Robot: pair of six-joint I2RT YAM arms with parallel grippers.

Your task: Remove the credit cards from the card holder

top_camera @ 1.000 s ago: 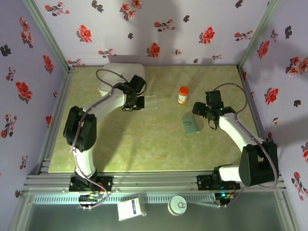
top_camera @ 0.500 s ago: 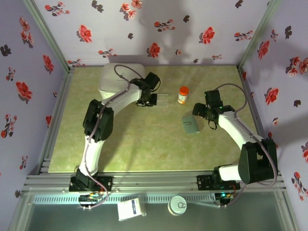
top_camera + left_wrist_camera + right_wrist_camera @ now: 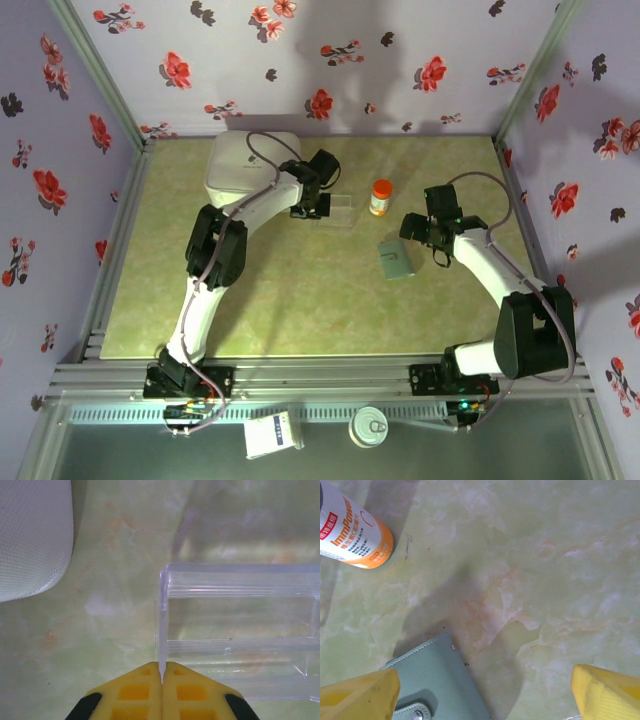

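The card holder [image 3: 396, 260] is a flat grey-teal wallet lying closed on the green mat, right of centre. Its corner and snap tab show in the right wrist view [image 3: 440, 680]. My right gripper [image 3: 411, 234] hangs open just over the holder's far right corner, its yellow fingers wide apart [image 3: 485, 700] and touching nothing. The credit cards are hidden. My left gripper [image 3: 318, 208] is shut [image 3: 161, 672] on the thin wall of a clear plastic box [image 3: 240, 630], which rests on the mat at mid-back [image 3: 342, 210].
An orange-capped bottle [image 3: 380, 196] stands behind the holder and lies close by in the right wrist view [image 3: 352, 535]. A white rounded box [image 3: 245, 165] sits at the back left, its corner near the left gripper [image 3: 30, 535]. Flowered walls enclose the mat.
My left arm has swung right, away from the white box, carrying the clear plastic box toward the bottle. The right gripper has barely moved and stays open.
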